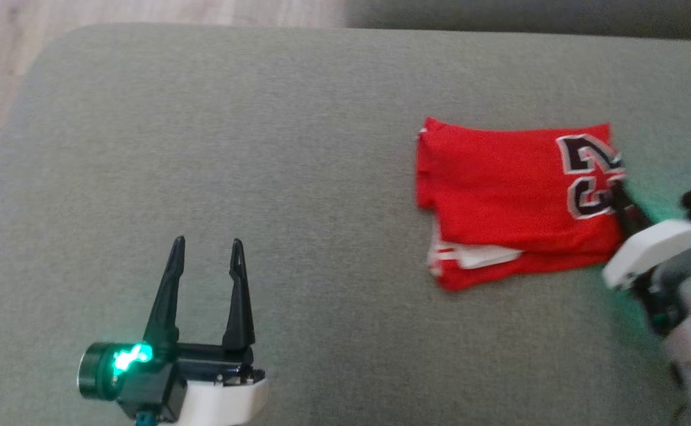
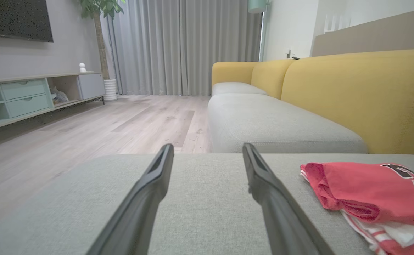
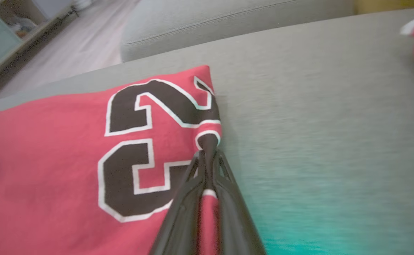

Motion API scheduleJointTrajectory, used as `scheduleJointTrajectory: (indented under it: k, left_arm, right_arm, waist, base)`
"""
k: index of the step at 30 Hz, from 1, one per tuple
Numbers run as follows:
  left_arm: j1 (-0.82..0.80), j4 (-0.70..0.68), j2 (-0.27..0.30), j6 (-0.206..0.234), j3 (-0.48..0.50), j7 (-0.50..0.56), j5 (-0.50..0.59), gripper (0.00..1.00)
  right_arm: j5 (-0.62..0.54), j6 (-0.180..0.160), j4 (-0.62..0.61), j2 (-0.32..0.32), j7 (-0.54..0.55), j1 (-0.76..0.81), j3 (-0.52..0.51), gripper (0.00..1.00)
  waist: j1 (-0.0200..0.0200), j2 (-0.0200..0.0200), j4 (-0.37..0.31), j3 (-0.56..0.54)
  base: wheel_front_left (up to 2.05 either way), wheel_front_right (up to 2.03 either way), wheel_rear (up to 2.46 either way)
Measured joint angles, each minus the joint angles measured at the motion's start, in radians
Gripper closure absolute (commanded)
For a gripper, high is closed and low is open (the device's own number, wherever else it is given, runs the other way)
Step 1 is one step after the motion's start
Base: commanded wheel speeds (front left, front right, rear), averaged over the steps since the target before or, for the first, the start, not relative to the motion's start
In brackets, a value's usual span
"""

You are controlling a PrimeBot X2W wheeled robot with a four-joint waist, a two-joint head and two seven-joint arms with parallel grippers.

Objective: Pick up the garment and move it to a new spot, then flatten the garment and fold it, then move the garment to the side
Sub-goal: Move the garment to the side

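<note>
The folded garment (image 1: 499,195) lies on the right of the cushion (image 1: 233,118), long axis left to right. The right end effector (image 3: 208,153) pinches its right edge; the left end effector (image 1: 208,245) stands wide, well apart to the left

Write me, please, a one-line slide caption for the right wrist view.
Right gripper shut on the edge of the red jersey, beside its black number, on a grey sofa cushion.
</note>
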Motion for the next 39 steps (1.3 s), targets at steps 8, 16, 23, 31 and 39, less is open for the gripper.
scheduleJointTrajectory:
  k: [8, 16, 23, 31, 39]
  left_arm:
    - [-0.056, -0.026, 0.0, 0.007, -0.003, 0.0, -0.006, 0.0]
    - [-0.145, -0.039, -0.001, 0.002, 0.003, 0.0, -0.017, 0.0]
    - [-0.179, -0.076, -0.001, -0.027, 0.012, 0.0, -0.023, 0.0]
    - [-0.169, -0.059, -0.002, -0.05, 0.044, 0.0, -0.038, 0.0]
    - [-0.096, 0.013, -0.002, -0.067, 0.045, -0.001, -0.038, 0.0]
  right_arm:
    - [-0.065, 0.0, -0.035, -0.212, -0.026, -0.115, -0.051, 1.0]
    - [-0.132, 0.0, -0.134, -0.355, 0.016, -0.154, -0.228, 1.0]
    - [-0.223, 0.0, -0.235, -0.361, 0.093, -0.118, -0.435, 0.0]
    - [-0.311, 0.0, -0.435, -0.065, 0.061, 0.059, -0.417, 0.0]
    - [-0.224, 0.0, -0.457, 0.01, -0.133, 0.213, -0.134, 0.0]
  waist:
    - [0.0, 0.0, -0.075, 0.076]
    - [0.0002, 0.0, -0.148, 0.182]
    - [0.0001, 0.0, -0.198, 0.224]
    - [-0.0001, 0.0, -0.202, 0.147]
    - [-0.0003, 0.0, -0.184, 0.022]
  base:
    - [0.0, 0.0, 0.0]
    - [0.0, 0.0, 0.0]
    - [0.0, 0.0, 0.0]
    - [0.0, 0.0, 0.0]
    - [0.0, 0.0, 0.0]
